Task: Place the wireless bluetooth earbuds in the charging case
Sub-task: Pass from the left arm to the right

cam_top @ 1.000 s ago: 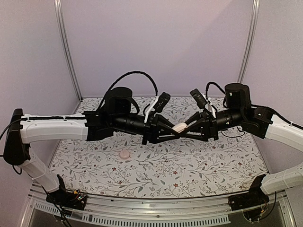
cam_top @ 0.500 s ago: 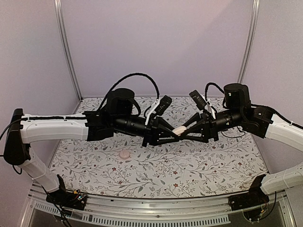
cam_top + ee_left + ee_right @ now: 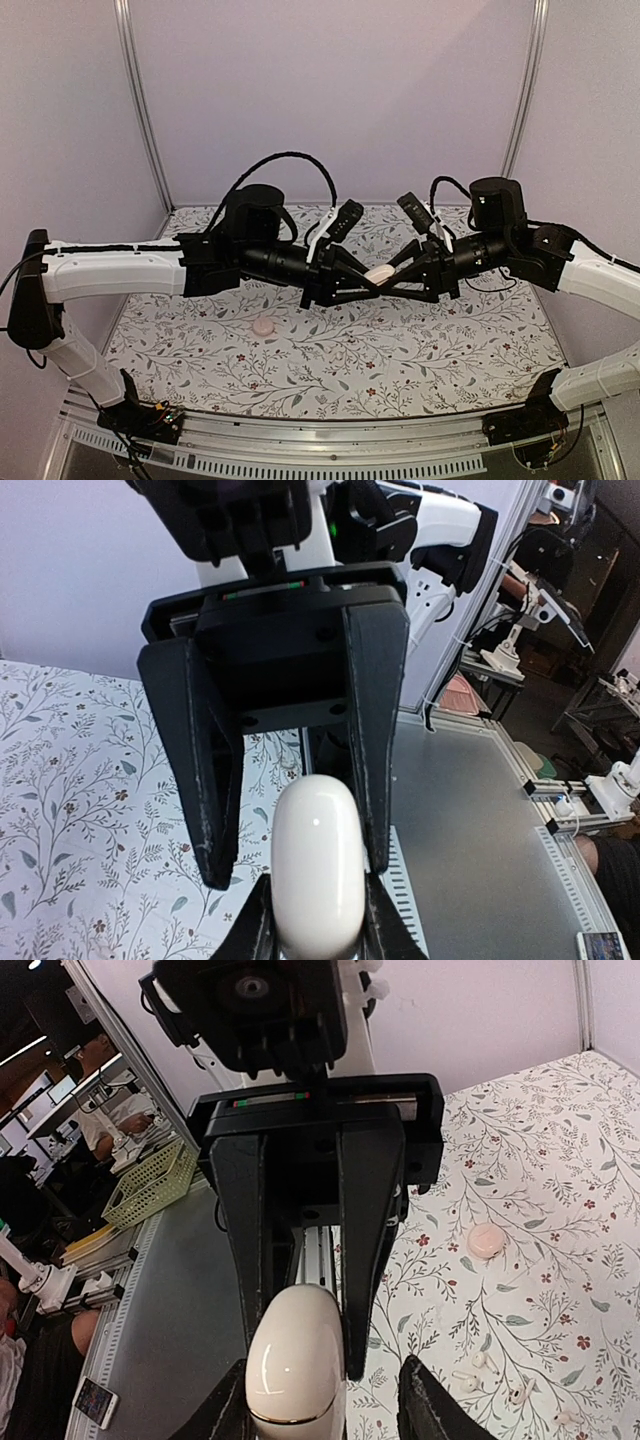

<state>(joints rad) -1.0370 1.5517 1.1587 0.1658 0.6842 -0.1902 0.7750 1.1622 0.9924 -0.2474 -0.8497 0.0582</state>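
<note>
Item: charging case [image 3: 317, 865], held in mid-air over the middle of the table [image 3: 450, 350], long axis left-right. My left gripper [image 3: 316, 932] is clenched on its left end. My right gripper [image 3: 325, 1410] is spread loose around its right end. Wireless bluetooth earbuds [image 3: 263, 326]: on the table, near-left, closer to my left arm.

Left claw [image 3: 370, 283] and right claw [image 3: 392, 278] are blocking each other head-on at the charging case [image 3: 380, 272]. Space is lying open beneath them.

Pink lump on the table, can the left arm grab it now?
Probably not yet: the left gripper is shut on the charging case in mid-air, so it's full. Nothing else blocks the pink lump.
</note>
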